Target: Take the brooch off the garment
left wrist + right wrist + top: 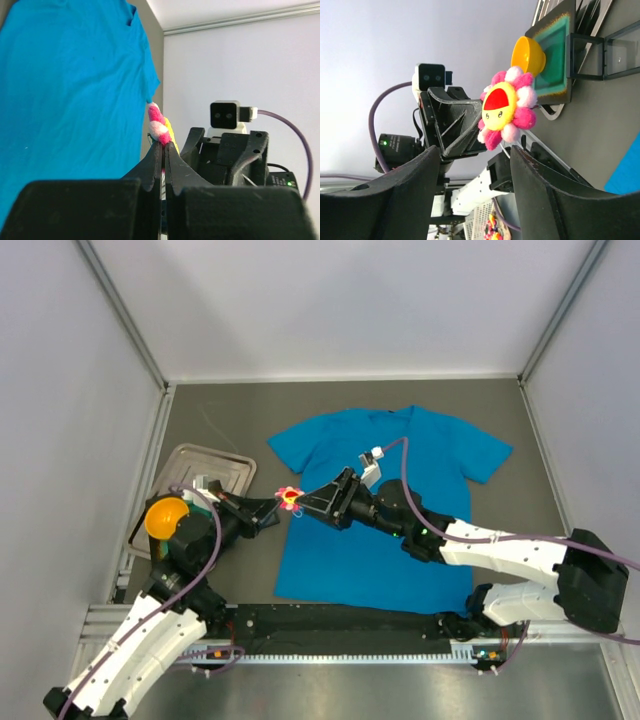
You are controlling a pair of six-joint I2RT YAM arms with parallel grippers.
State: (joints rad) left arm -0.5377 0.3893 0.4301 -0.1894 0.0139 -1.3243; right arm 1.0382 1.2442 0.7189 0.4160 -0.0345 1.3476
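**Brooch pinched in the left pincer, off the shirt's edge**

The left pincer (164, 148) is clamped together on the lower rim of the brooch (160, 124), which stands up edge-on from the fingertips. The right pincer (472, 150) faces it with its fingers well apart and holds nothing; the flower's face sits just beyond that gap.

From above, the brooch hangs over the left border of the shirt (385, 510), which lies flat on the bench (240, 405). No cloth appears to rise with it, so it looks already free. Whether a pin trails behind it I cannot tell.

The brooch looks plush: fuzzy pink and white petals around a yellow centre. It is probably very light and soft, and it should squash rather than break. A grip on the petals alone may slip or let the flower fold over, so the firmer centre or the backing is the safer hold. A hard squeeze seems unnecessary. The pin side, if exposed, could snag the shirt, so it is best carried clear of the shirt, perhaps to the tray (188, 462).
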